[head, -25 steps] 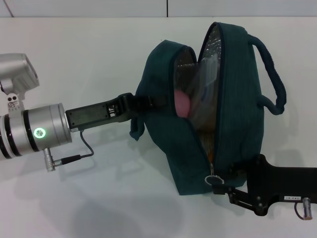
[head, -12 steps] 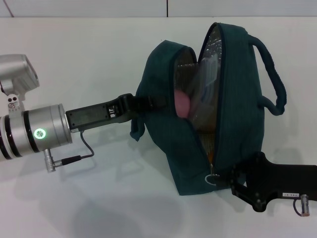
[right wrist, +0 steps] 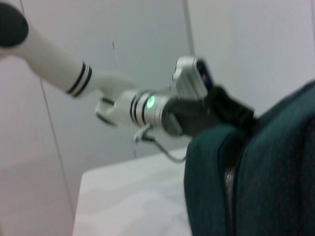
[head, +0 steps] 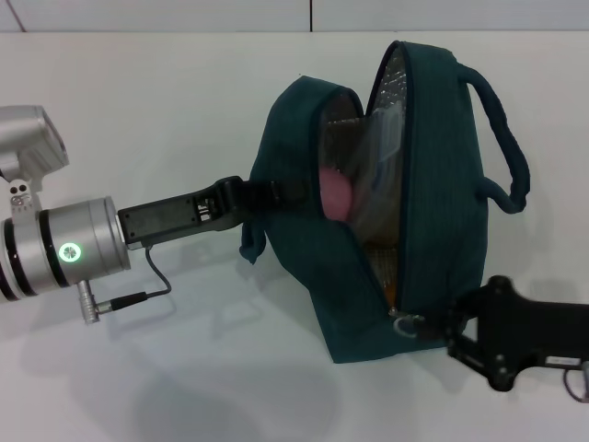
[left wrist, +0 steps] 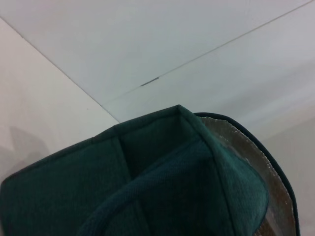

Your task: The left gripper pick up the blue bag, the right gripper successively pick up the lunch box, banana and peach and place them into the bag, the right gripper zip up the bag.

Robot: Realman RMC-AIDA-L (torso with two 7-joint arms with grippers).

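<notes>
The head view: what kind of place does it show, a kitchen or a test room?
Most likely a robot test bench: a bare white table, a pale panelled wall behind it, and only the blue bag held between two robot arms.

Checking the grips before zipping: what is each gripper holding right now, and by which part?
The left gripper holds the bag by its near handle. The right gripper holds the bag's zipper by its pull.
</notes>
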